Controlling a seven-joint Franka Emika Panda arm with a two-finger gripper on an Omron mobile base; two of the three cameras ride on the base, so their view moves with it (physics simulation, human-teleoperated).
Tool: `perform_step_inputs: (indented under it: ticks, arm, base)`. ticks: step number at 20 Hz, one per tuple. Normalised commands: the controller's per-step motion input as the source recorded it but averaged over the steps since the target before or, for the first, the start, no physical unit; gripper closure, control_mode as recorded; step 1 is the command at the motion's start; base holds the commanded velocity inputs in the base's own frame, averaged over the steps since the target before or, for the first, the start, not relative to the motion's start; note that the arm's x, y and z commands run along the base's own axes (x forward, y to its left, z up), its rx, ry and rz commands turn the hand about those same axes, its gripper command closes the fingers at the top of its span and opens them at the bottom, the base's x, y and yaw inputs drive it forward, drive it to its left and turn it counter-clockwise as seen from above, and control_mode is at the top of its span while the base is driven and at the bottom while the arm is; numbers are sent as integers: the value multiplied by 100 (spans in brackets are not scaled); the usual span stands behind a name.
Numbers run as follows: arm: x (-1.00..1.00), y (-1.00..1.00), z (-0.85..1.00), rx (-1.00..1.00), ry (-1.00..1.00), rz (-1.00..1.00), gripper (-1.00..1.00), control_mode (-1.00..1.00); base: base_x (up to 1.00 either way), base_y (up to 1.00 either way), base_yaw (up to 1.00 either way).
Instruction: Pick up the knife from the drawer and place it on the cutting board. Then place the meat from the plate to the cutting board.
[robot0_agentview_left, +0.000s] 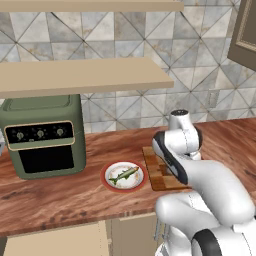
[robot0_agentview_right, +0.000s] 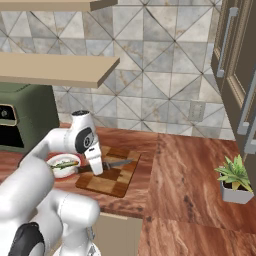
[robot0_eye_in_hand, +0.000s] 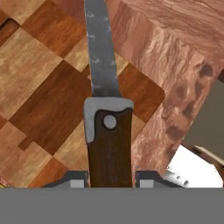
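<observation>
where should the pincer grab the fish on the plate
Grip the fish across its thicker middle, coming straight down from above. It lies flat and slantwise on the plate, so turn the jaws crosswise to its slender body.

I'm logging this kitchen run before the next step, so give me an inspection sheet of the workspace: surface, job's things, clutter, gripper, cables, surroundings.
Surface: reddish-brown wooden countertop, with the checkered cutting board on it.
Job's things: knife held by its brown handle, blade out over the cutting board; whether it touches the board cannot be told. Fish lies on the red-rimmed plate, left of the board. Tan drawer front below the counter edge.
Clutter: nothing seen.
Gripper: gripper shut on the knife handle.
Cables: nothing seen.
Surroundings: green countertop oven, potted plant, wooden shelves, tiled wall, dark cabinet doors.
</observation>
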Motion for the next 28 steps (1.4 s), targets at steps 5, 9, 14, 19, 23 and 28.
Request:
perform_step_inputs:
  ticks: [5, 9, 14, 19, 23, 28]
  arm:
    - [50, -9, -33, 0, 0, 0, 100, -100]
    - [46, -6, -31, 0, 0, 0, 100, -100]
    - [42, 0, -29, 0, 0, 0, 100, -100]
    - [46, -1, -29, 0, 0, 0, 100, -100]
    - [38, -1, -32, 0, 0, 0, 100, -100]
    - [28, 0, -25, 0, 0, 0, 100, -100]
  base:
    - [0, 0, 0]
    - [0, 0, 0]
    - [0, 0, 0]
    - [0, 0, 0]
    - [0, 0, 0]
    - [0, 0, 0]
